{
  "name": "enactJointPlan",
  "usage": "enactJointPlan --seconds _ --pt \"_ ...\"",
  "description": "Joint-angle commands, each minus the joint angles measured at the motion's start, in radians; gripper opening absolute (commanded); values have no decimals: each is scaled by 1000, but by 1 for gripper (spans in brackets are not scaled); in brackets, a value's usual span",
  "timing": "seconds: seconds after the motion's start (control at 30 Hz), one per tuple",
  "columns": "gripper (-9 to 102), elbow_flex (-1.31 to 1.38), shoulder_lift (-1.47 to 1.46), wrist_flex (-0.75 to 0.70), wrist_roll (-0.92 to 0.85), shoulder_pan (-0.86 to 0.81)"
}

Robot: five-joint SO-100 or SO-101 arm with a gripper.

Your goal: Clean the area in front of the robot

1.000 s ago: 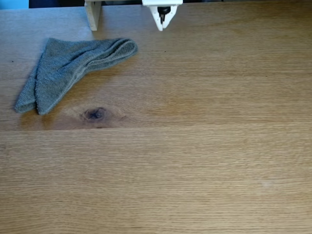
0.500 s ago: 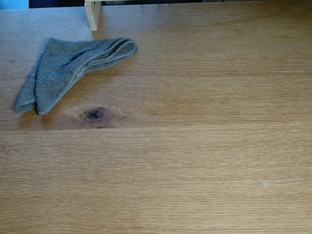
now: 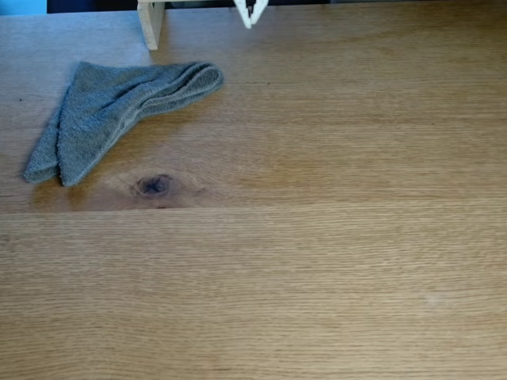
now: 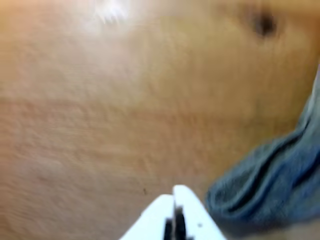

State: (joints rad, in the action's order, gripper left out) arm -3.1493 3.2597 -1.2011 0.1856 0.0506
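Gripper (image 3: 250, 17) poking in at top edge of fixed view, white fingertips pressed together, holding nothing. Grey cloth (image 3: 119, 111) folded on tabletop (image 3: 317, 237) at upper left, near dark knot (image 3: 154, 185). In blurred wrist view, cloth (image 4: 270, 185) just right of fingertips (image 4: 176, 200).

broad open tabletop (image 3: 317, 261), only folded grey cloth (image 3: 119, 111) and wooden post (image 3: 150, 24) far-left
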Motion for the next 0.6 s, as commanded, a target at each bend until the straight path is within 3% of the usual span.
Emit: enactJointPlan --seconds 0.0,0.47,0.57 --pt "0 -77 44 -11 5 -2" --pt "0 -213 46 -60 -46 23" --pt "5 -213 46 -61 -49 15"
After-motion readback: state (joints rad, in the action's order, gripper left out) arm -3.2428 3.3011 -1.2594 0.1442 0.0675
